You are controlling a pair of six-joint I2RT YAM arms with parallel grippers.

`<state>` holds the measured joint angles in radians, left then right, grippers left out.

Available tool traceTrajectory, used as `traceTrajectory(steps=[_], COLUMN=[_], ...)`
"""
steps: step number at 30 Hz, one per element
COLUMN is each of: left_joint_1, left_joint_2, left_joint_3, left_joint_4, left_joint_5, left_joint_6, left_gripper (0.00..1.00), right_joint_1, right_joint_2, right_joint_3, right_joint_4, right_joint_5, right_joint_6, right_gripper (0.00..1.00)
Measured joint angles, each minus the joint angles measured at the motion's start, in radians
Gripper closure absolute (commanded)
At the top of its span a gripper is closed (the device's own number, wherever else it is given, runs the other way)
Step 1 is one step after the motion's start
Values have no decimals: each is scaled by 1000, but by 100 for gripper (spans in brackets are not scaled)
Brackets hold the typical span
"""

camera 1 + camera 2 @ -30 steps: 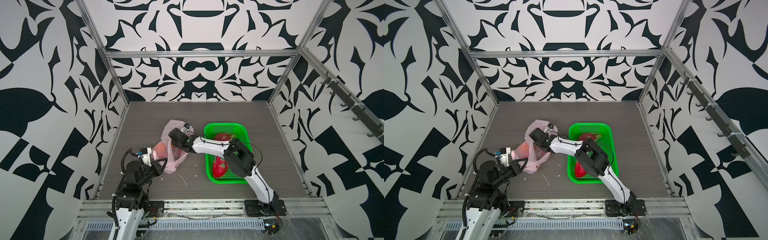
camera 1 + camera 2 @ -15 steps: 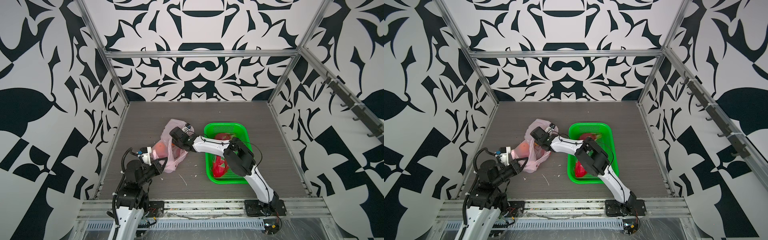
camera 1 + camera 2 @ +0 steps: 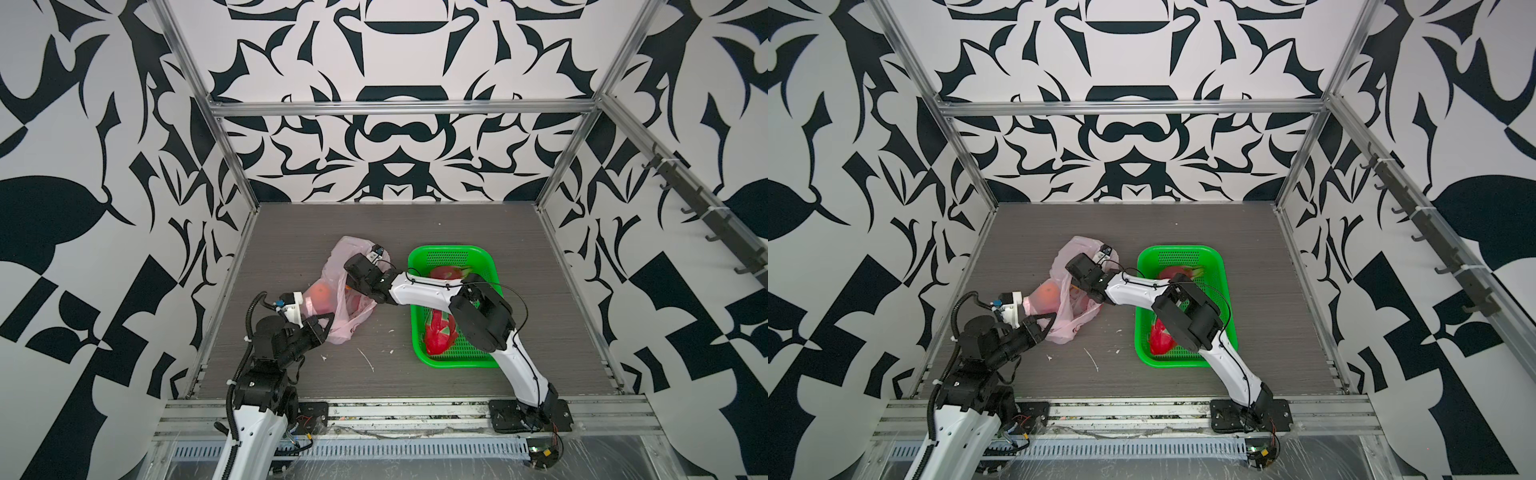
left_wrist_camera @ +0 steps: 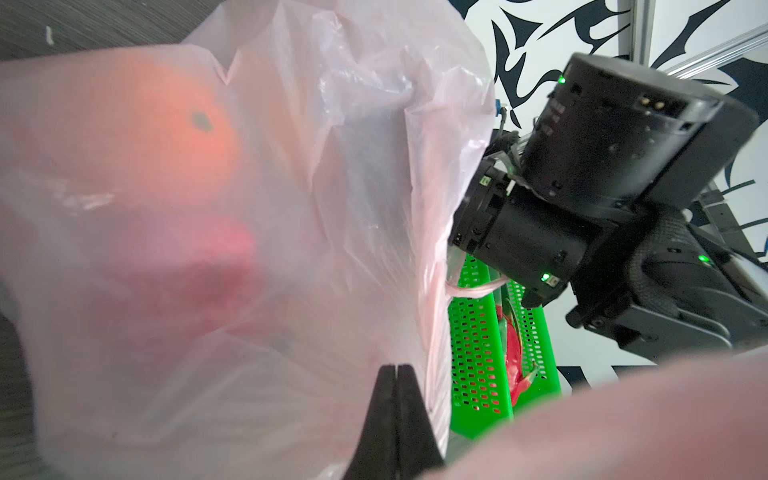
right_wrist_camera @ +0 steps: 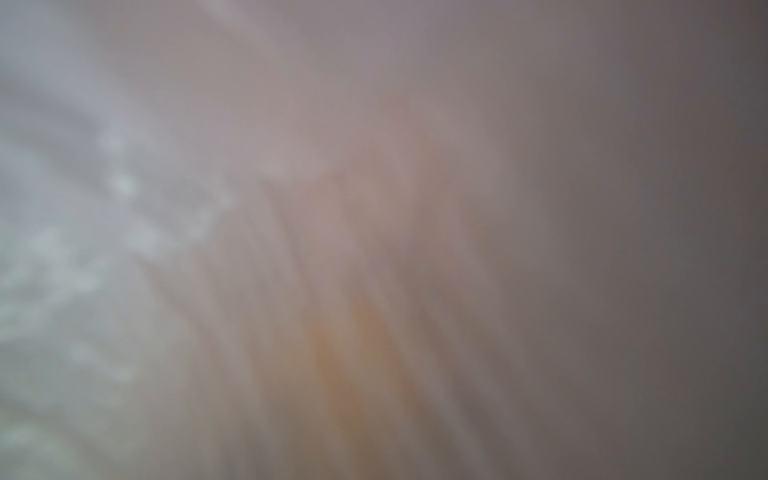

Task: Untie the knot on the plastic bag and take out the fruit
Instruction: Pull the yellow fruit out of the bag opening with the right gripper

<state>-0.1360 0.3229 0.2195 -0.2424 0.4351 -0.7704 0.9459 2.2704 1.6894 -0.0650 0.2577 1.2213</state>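
**Hazards.** The plastic bag (image 3: 353, 249) lies on the desk (image 3: 415, 224) at 9 o'clock of the green basket (image 3: 453, 254). Its mouth looks open toward 3 o'clock, and the knot is not discernible.
- The left hand (image 4: 397, 374) is clenched on a fold of film at the bag's 7 o'clock. A hard pull there could stretch or tear the film, or the pinch could slip and let the bag slide.
- The right hand (image 3: 358, 286) is sunk into the mouth from 3 o'clock. Its fingers are hidden and its wrist view is fogged by plastic, so I cannot tell whether it is released or grasping. Film may snag on it and drag out along with the fruit.
- The orange (image 3: 322, 294) could roll deeper into the bag or squirt from a blind grip.

**Contents.** The orange and a reddish piece (image 4: 199, 282) are inside the bag. The dragon fruits (image 3: 440, 332) are in the basket.

**Materials.**
- Bag: thin, limp, crinkled, translucent pink film.
- Orange: round, with a dark spot.
- Dragon fruits: magenta, with green-tipped scales.
- Basket: rigid, glossy, slotted, a round-cornered rectangle.
- Desk: grey, fine-grained, with white scraps (image 3: 368, 359) on it.
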Motion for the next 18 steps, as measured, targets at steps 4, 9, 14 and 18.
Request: traceTrajectory(steps=[4, 9, 14, 18], left_joint_1=[0, 0, 0, 0], left_joint_2=[35, 84, 129, 164], left_joint_3=[0, 0, 0, 0], left_joint_4=[30, 60, 101, 138], left_joint_5=[-26, -66, -107, -129], left_joint_6=[0, 1, 1, 1], left_gripper=[100, 100, 100, 100], right_joint_1=[10, 33, 83, 122], right_joint_2=[-34, -101, -199, -278], right_joint_3=[-32, -74, -108, -132], right_joint_4=[-25, -72, -115, -150], right_joint_5=[-2, 0, 9, 20], right_joint_6=[-45, -102, -161, -201], right_gripper=[77, 77, 78, 78])
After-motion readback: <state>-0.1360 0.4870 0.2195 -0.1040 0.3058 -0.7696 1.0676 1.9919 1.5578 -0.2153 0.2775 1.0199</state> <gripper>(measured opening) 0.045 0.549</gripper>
